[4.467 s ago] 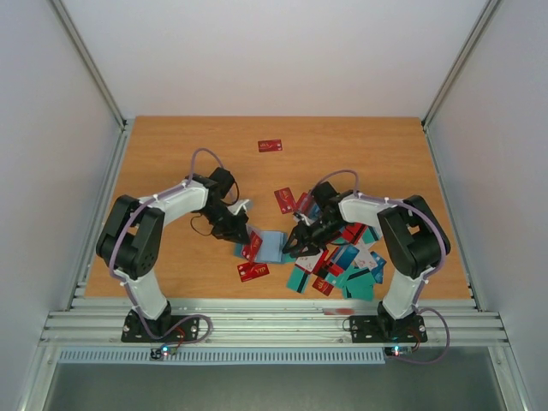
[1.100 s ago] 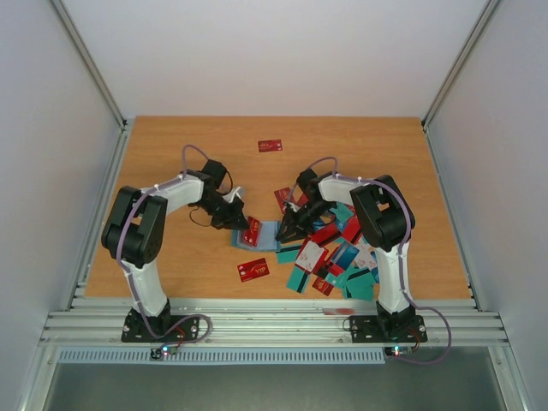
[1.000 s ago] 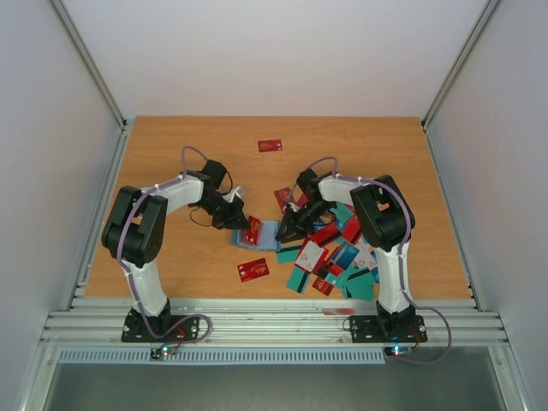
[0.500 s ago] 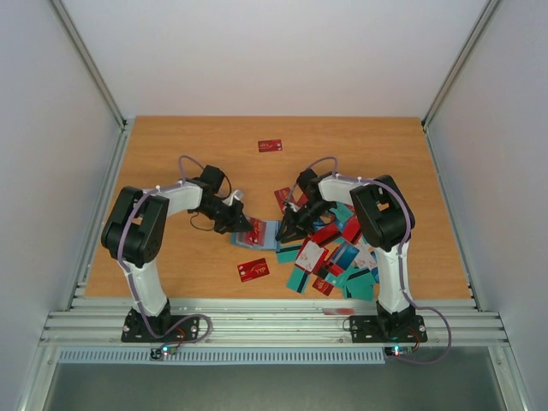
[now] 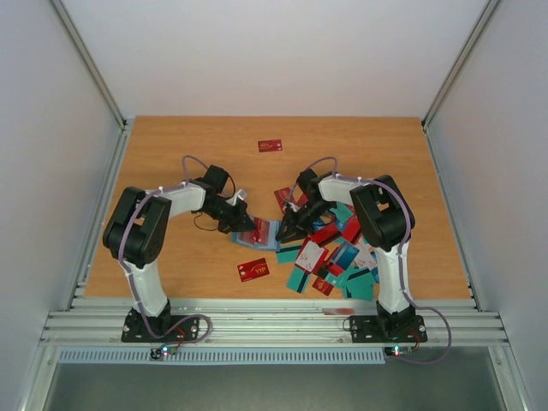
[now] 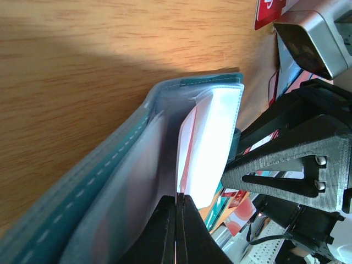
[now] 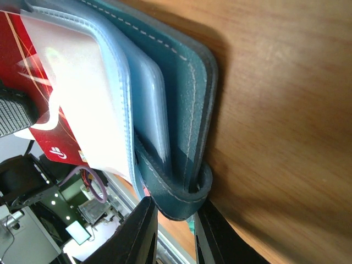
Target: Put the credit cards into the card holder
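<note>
Left tool (image 6: 176, 203) clenched edgewise on a red card (image 7: 47, 132) (thin, stiff, probably slippery); right tool (image 7: 175, 213) pinching the pliant card holder (image 7: 184, 93) by its rim, on the counter (image 5: 188, 145) between them.

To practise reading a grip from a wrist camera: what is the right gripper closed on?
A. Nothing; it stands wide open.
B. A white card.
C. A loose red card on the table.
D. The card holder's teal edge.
D: the right wrist view shows the right gripper with a finger on either side of the folded teal edge of the card holder, clamped on it.
</note>
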Robot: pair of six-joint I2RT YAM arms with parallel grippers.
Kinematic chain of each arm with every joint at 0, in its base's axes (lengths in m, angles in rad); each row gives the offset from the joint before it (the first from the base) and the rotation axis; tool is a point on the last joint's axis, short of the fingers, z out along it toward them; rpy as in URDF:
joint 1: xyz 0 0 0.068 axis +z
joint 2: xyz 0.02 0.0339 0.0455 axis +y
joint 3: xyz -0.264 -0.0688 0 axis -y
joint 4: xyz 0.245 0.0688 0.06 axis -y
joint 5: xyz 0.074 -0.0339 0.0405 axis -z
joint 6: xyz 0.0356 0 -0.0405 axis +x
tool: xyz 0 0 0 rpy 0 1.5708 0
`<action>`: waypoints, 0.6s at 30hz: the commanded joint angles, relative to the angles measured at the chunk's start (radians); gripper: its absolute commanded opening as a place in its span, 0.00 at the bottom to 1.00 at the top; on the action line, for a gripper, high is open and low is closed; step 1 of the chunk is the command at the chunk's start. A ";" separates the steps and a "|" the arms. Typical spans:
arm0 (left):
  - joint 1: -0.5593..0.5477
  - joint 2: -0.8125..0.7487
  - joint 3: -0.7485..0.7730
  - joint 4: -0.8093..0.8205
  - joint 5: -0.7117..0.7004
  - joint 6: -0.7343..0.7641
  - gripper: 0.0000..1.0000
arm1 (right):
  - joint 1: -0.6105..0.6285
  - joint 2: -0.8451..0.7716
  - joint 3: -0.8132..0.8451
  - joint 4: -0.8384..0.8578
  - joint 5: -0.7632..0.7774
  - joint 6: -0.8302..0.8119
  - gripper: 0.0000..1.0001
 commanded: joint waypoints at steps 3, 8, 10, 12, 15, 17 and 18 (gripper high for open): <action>-0.040 0.040 -0.013 0.052 -0.007 -0.028 0.00 | 0.007 0.067 -0.016 0.066 0.101 0.024 0.21; -0.055 0.057 -0.001 0.049 0.000 -0.022 0.00 | 0.006 0.065 -0.019 0.070 0.099 0.027 0.21; -0.061 0.065 0.002 0.050 0.008 -0.017 0.00 | 0.006 0.065 -0.019 0.071 0.099 0.027 0.21; -0.067 0.072 0.007 0.043 0.016 -0.003 0.00 | 0.006 0.064 -0.021 0.071 0.099 0.027 0.21; -0.071 0.078 0.017 0.028 0.032 0.023 0.00 | 0.006 0.065 -0.022 0.071 0.099 0.026 0.21; -0.071 0.084 0.025 0.016 0.042 0.049 0.00 | 0.006 0.066 -0.022 0.071 0.099 0.026 0.21; -0.071 0.086 0.030 0.011 0.050 0.059 0.00 | 0.006 0.065 -0.022 0.071 0.099 0.026 0.21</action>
